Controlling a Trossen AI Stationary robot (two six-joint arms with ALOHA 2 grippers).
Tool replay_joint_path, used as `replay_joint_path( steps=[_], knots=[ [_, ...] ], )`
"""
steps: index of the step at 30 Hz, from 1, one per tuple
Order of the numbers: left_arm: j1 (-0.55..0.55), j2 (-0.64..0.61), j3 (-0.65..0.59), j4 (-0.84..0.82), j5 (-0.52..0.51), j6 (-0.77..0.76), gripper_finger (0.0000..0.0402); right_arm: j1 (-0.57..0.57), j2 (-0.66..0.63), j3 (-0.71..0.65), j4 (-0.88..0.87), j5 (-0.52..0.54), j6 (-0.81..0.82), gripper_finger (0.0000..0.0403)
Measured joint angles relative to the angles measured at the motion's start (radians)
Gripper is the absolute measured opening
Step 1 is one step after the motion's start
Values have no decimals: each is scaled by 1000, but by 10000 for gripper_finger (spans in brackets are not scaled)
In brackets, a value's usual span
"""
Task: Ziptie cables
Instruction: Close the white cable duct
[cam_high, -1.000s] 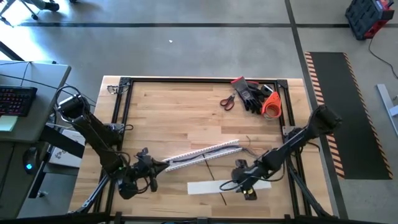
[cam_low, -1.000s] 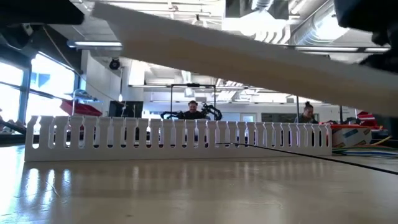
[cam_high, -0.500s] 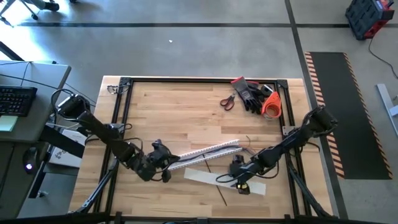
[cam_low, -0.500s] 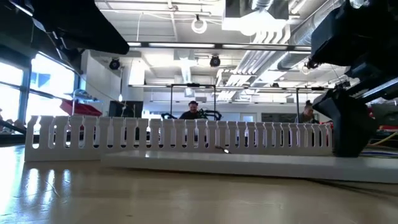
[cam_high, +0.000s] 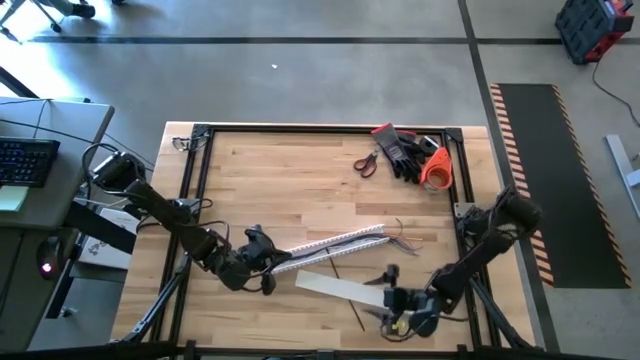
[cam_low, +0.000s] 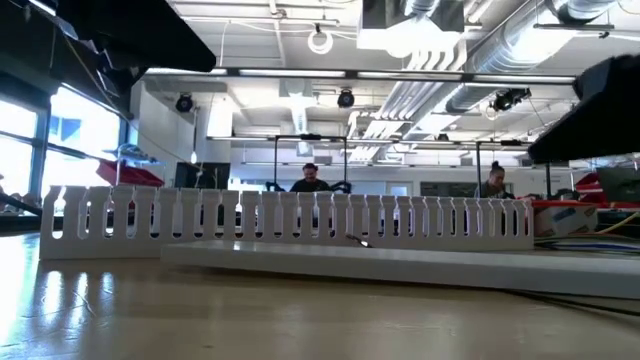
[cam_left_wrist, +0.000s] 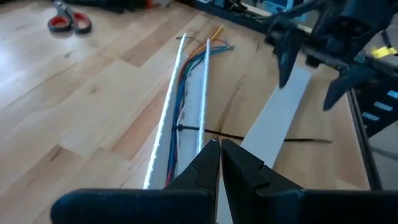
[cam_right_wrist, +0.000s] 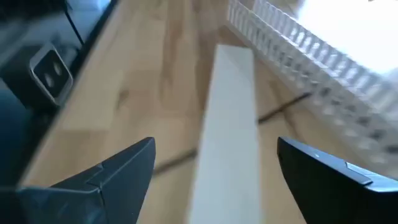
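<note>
Both arms dark, jointed, trailing black leads; left gripper (cam_left_wrist: 219, 163) fingers black, wedge-shaped; right gripper (cam_right_wrist: 211, 168) fingers black, broad, angular.

Duct (cam_high: 330, 246): I see it lying slantwise mid-surface (cam_high: 290, 185), the cables (cam_left_wrist: 186, 93) in it.
Flat strip (cam_high: 340, 289): on the surface just in front of the duct.
Left hand (cam_high: 268, 266): at the duct's left end.
Right hand (cam_high: 390, 290): at the strip's right end.
Scissors (cam_high: 366, 164), gloves (cam_high: 405, 152): far right corner.
</note>
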Motion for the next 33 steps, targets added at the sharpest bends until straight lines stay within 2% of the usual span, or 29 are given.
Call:
replay_joint_path(
  steps=[3,6,10,15,18,21,23,26,30,33],
  knots=[
    [-6,0,0,-1,-1,28,0,-21,98,0,165,-28,2,323],
    [-11,0,0,2,-27,41,0,-60,167,20,208,-51,5,323],
    [-16,0,0,-7,-34,49,0,-95,213,76,141,-61,-57,323],
    [-16,0,0,-3,-52,49,0,-111,210,148,11,-58,-131,323],
    [-13,0,0,-1,-57,49,0,-122,210,153,-62,-81,-62,323],
    [-13,0,0,-6,-60,34,0,-143,206,128,-82,-143,83,322],
    [-13,0,0,-7,-66,32,0,-153,203,108,-78,-170,122,317],
    [-13,0,0,-5,-68,30,0,-155,203,84,-68,-181,124,291],
    [-13,0,0,0,-73,30,0,-151,200,47,-65,-175,169,221],
    [-13,0,0,14,-100,31,0,-149,198,26,-46,-171,174,211]
  ],
)
